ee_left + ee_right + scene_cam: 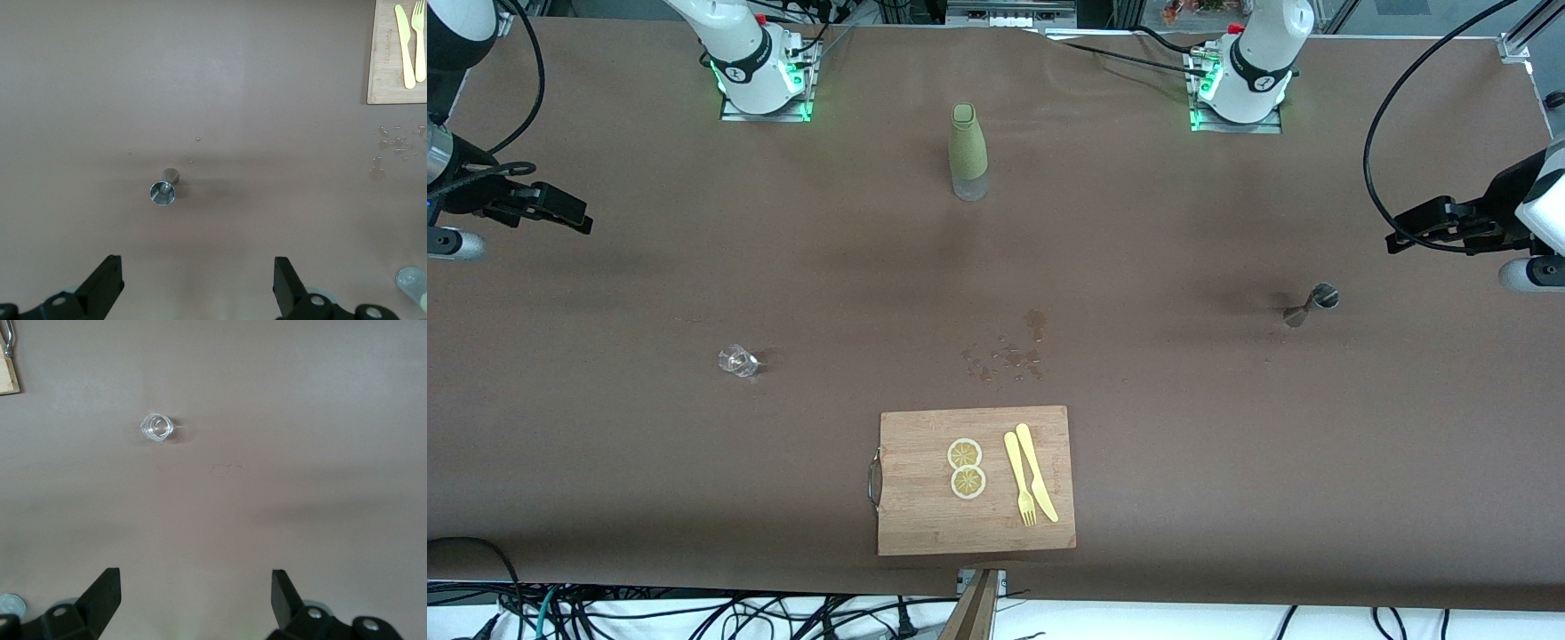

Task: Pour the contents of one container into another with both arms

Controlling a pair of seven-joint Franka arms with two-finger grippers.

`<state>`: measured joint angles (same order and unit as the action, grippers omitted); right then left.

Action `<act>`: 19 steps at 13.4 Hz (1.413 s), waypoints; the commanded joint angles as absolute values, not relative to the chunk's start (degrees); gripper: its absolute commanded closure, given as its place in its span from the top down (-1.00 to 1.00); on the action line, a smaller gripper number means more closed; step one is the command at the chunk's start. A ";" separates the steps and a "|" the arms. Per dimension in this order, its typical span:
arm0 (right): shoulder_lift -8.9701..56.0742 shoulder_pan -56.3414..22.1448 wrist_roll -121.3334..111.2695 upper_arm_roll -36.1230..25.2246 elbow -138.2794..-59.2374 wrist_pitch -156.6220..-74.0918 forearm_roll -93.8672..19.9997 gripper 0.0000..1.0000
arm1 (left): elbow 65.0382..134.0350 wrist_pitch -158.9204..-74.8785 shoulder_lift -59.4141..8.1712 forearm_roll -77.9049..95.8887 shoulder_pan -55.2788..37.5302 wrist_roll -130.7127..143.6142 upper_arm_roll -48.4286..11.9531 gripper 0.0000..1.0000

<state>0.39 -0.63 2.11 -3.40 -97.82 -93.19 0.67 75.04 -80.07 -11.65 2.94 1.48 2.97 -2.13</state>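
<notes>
Brown table (1227, 427); yellow fork (1018, 480) (knife (1037, 471) too).

A matt brown cloth-like cover (1227, 427) spreads under a pale wooden board (925, 507) with a metal handle (873, 480). On the board lie glossy yellow plastic cutlery (1030, 484). Beside the board, wet drops (1005, 357) glisten. Elsewhere stand a shiny metal measuring cup (1312, 304) and a clear glass (737, 360).
</notes>
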 commanded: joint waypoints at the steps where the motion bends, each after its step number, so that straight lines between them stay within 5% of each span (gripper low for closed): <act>1: 0.62 -0.53 1.49 -3.34 -96.68 -91.94 -0.35 1.00 | 73.74 -80.07 -12.22 1.93 1.58 2.46 -2.11 1.00; 19: 0.70 -0.53 1.49 -3.52 -96.68 -91.85 -0.70 1.00 | 73.21 -78.32 -13.01 2.20 4.30 2.55 -1.85 1.00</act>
<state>0.39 -0.63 2.11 -3.40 -97.82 -92.94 0.28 74.62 -80.01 -12.26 2.94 3.39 2.94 -1.77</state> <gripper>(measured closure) 0.000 0.000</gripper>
